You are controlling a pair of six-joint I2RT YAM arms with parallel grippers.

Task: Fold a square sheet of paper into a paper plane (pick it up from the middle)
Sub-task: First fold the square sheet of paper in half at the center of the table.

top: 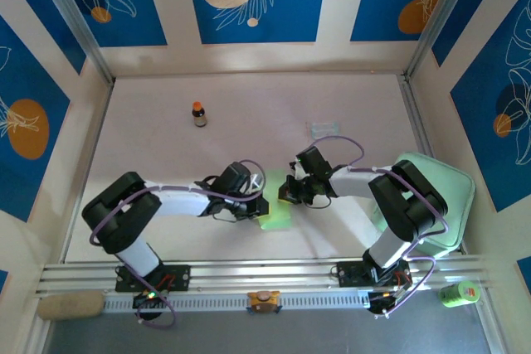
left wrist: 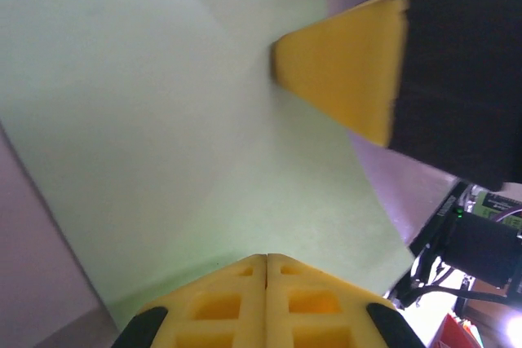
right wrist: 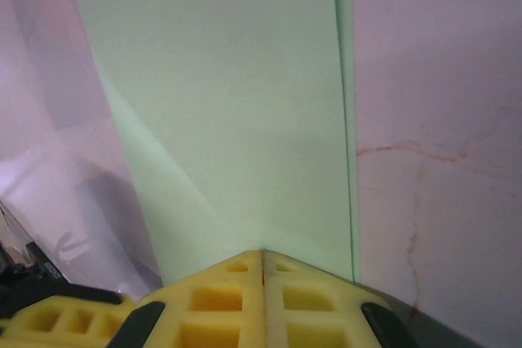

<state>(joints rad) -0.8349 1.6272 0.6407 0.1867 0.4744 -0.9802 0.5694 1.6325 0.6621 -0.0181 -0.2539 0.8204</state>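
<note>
Near rail, lower left: beige roll (top: 70, 305). Lower right: small green container (top: 459, 293).

Centre of the worktop (top: 166, 147): the square sheet of paper (top: 277, 216), pale green and creased, lies between the two arms. Both wrists overhang it and hide part of it.

Left gripper (top: 263, 207) is at the sheet's left edge, jaws pinched tight on the paper. Right gripper (top: 287, 195) is at its right edge, jaws likewise closed on it.

Right: mint tray (top: 461, 196), partly under the right arm.

Farther up: clear packet (top: 322, 128). Brown bottle (top: 199, 113) stands upright, well apart from the sheet.
</note>
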